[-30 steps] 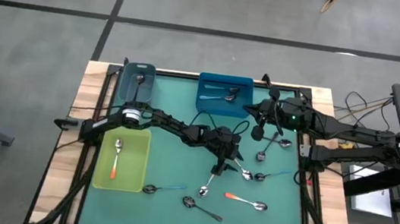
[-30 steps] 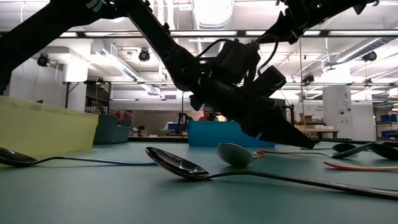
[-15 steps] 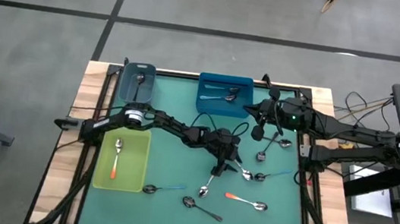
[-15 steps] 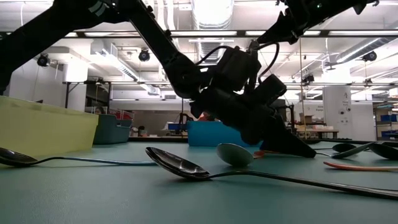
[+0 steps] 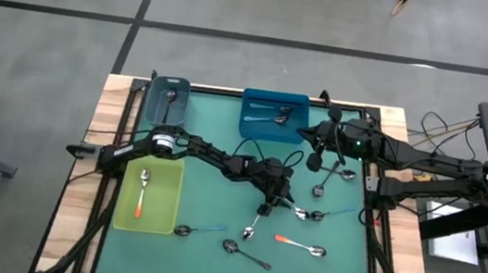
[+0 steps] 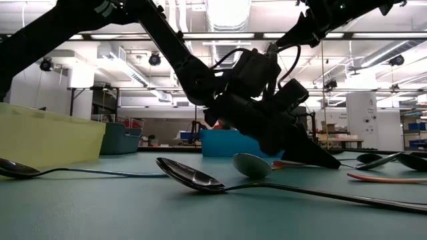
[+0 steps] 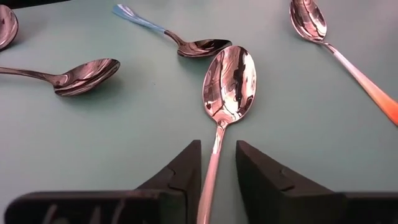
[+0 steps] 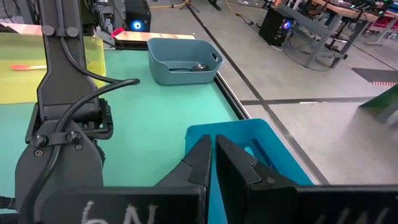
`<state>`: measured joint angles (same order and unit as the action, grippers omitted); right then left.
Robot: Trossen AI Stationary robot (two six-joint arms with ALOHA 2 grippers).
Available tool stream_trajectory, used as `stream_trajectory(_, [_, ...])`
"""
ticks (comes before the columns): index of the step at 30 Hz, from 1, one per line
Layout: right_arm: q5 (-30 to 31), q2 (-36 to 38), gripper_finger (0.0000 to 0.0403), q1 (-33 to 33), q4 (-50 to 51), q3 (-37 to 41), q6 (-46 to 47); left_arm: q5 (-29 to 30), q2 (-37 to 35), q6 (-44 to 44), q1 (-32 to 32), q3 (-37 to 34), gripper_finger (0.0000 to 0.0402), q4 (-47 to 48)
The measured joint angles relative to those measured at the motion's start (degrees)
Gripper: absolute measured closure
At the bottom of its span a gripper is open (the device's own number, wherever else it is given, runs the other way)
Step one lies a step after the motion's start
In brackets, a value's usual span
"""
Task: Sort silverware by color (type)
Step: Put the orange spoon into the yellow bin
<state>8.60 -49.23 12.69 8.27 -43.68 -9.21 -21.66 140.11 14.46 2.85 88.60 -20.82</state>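
Note:
My left gripper (image 7: 217, 146) is down at the green mat in the table's middle (image 5: 265, 210), open by a narrow gap. A spoon (image 7: 229, 84) lies flat there with its shiny bowl pointing away from the gripper. Its thin handle (image 7: 213, 163) runs back between the two fingers, and a gap shows between the handle and one finger. In the low view an orange bit (image 6: 279, 163) shows by the fingertips. My right gripper (image 8: 211, 152) is shut, holding nothing, above the blue bin (image 8: 249, 146) at the middle of the table's far edge (image 5: 314, 159).
Loose spoons lie around: an orange-handled one (image 5: 299, 246), blue-handled ones (image 5: 200, 231) (image 5: 333, 210) and dark ones (image 5: 246, 252) (image 5: 346, 175). The yellow-green tray (image 5: 160, 215) holds an orange spoon, the grey bin (image 5: 155, 102) a dark one, the blue bin (image 5: 293, 129) blue ones.
My left gripper has come down to the mat, its fingertips dropping beside the spoon's handle. The spoon has stayed where it lay.

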Motion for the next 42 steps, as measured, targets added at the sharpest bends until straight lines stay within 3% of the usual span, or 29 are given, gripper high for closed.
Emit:
stream_trajectory(8, [0.0,0.0,0.039,0.0,0.0,0.0,0.0,1.8,0.0,-0.2,0.1,0.0,0.0333,0.4])
stream_trajectory(15, [0.0,0.0,0.039,0.0,0.0,0.0,0.0,2.7,0.0,-0.2,0.2,0.0,0.0395,0.4])
stream_trajectory(25, [0.0,0.0,0.039,0.0,0.5,0.0,0.0,3.2,-1.1,-1.6,0.2,-0.1,0.04,1.5])
stream_trajectory(30, [0.4,0.2,0.039,0.0,2.4,0.0,0.0,6.7,-2.6,-1.7,0.5,-0.3,0.04,3.3])
stream_trajectory(42, [0.6,2.8,0.039,0.1,1.2,0.1,2.2,13.3,-10.1,-3.7,0.6,-1.6,0.0401,15.6])
